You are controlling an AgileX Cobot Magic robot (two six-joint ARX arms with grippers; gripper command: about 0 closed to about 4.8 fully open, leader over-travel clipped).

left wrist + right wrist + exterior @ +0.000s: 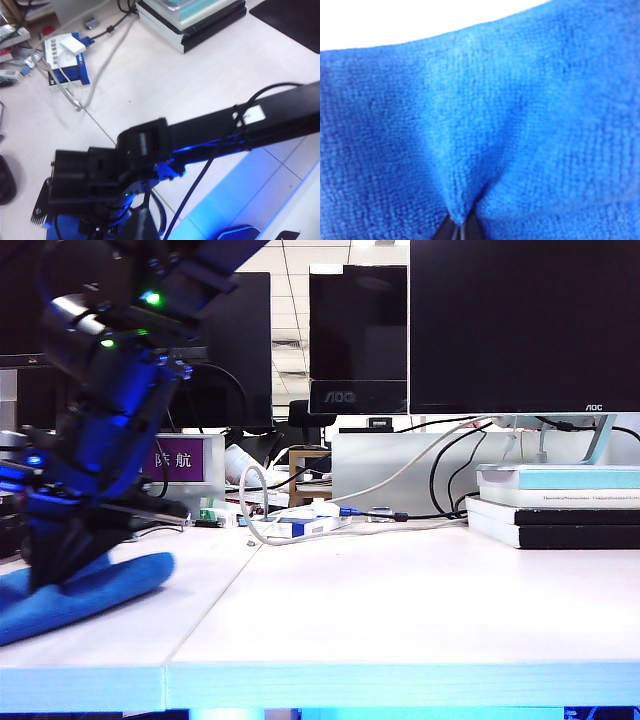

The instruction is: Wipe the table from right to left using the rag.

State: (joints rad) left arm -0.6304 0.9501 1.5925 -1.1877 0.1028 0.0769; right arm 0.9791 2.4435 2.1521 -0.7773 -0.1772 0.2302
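Fuzzy microfibre fills your right wrist view: the rag (480,125) is thick, soft and royal blue, and its pile gathers into a pinched crease where the right claw (460,227) is closed on it. In the exterior view you find the rag (85,592) as a rounded, folded mass at the far left of the smooth white worktop (400,590), under the black arm that reaches across to it. The left claw is not seen in any picture; its wrist view shows the other arm and the cluttered worktop (190,85).
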